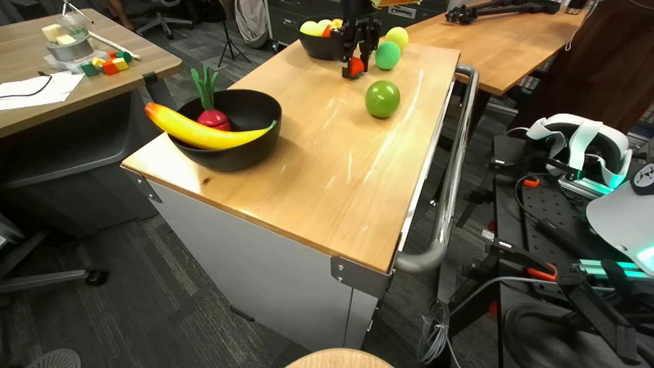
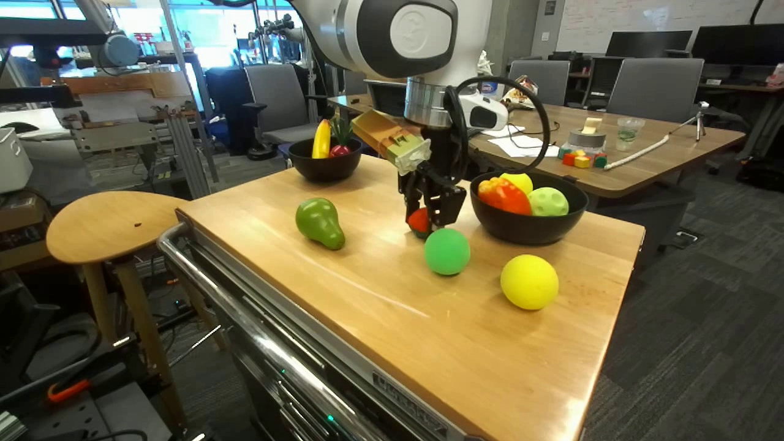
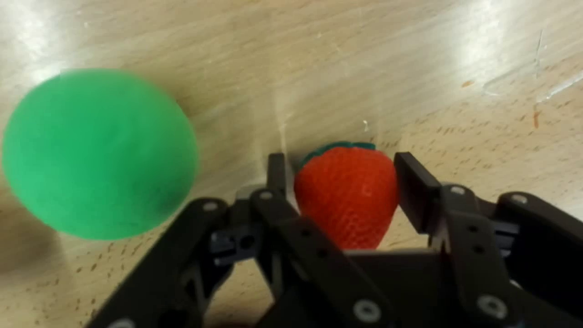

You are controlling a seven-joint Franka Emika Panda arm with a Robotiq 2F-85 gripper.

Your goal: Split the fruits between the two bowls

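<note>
A red strawberry [image 3: 348,200] with a green leafy end stands on the table between the fingers of my gripper [image 3: 340,159]. The right finger seems to meet it; a thin gap shows at the left finger, so the jaws are open around it. Close by is a green ball [image 2: 447,251], with a yellow ball [image 2: 530,282] farther off. A green pear-shaped fruit [image 2: 318,220] lies apart. One black bowl [image 1: 250,148] holds a banana [image 1: 204,134] and a red radish-like piece [image 1: 214,120]. The other black bowl [image 2: 520,231] contains an orange-red pepper [image 2: 503,195] and yellow and green rounds.
The wooden cart top [image 2: 380,282] carries everything, with a metal rail [image 1: 454,168] along one side. The pepper's bowl stands right beside the gripper; the banana's bowl sits at the opposite end. A round stool [image 2: 110,223] is off the cart.
</note>
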